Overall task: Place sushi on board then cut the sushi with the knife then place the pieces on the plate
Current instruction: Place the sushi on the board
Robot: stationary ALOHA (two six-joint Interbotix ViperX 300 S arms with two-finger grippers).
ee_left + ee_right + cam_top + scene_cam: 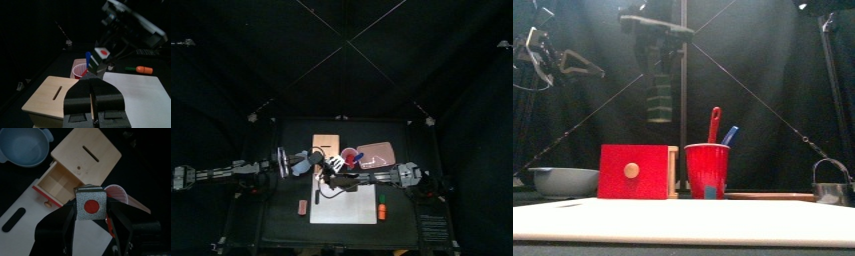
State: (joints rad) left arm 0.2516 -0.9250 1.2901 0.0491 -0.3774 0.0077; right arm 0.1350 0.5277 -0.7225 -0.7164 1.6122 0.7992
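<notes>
Item: toy sushi roll (89, 203) of dark green blocks, with a white end face and a red centre.
Location of item: held clear of the black worktop (278, 230), near the open drawer and the back edge of the board, touching neither.
Right pincer (91, 210): clamped on the sushi roll, one jaw on each flank, end face towards the wrist camera.
Left pincer (93, 86): jaws drawn together with nothing between them, raised beside the box.
White plastic cutting board (345, 205): flat at the front of the worktop; no sushi lies on it.
Pale wooden box (83, 153): behind the board, with its red-fronted drawer (48, 194) pulled out.
Red plastic cup (707, 168): stands just beside the box and holds a blue toy knife (730, 134) and a red toy knife (714, 120), both untouched.
Flat pink tray (378, 155): at the back right; no pieces seen on it.
Other stock: blue-grey bowl (564, 183) left of the box; round metal cutter (831, 190) at far right; orange toy carrot (143, 69) at the board's right edge.
Progress: early. The first step is under way, with the roll gripped but not yet set down.
Outstanding: lower the roll onto the board, draw a knife from the cup, cut the roll, then carry the pieces to the tray.
</notes>
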